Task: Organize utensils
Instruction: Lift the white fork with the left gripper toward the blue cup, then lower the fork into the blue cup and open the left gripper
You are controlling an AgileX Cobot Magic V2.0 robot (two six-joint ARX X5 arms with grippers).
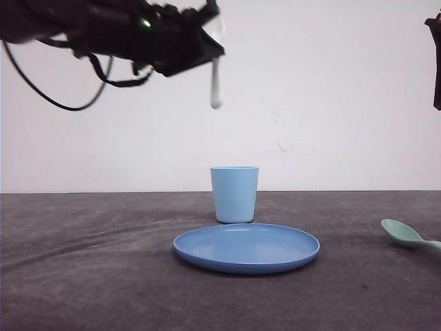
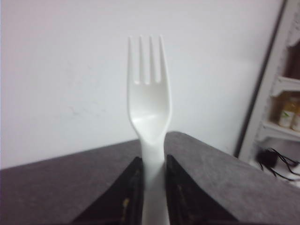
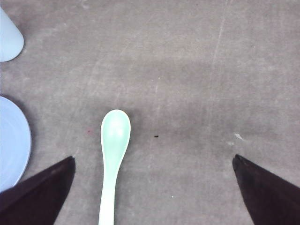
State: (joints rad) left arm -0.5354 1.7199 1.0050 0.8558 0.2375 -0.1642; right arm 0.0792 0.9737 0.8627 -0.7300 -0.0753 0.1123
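— Above the cup, left pincer clamped on the fork; spoon lies on the worktop, between the right pincer's spread fingers.

— Risk? Fork hangs slightly off-centre; released now, it could clip the rim, landing on the plate.

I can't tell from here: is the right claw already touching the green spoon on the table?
Apart. In the right wrist view the right claw is open above the table, and the spoon lies between its dark fingers with bare tabletop on both sides.
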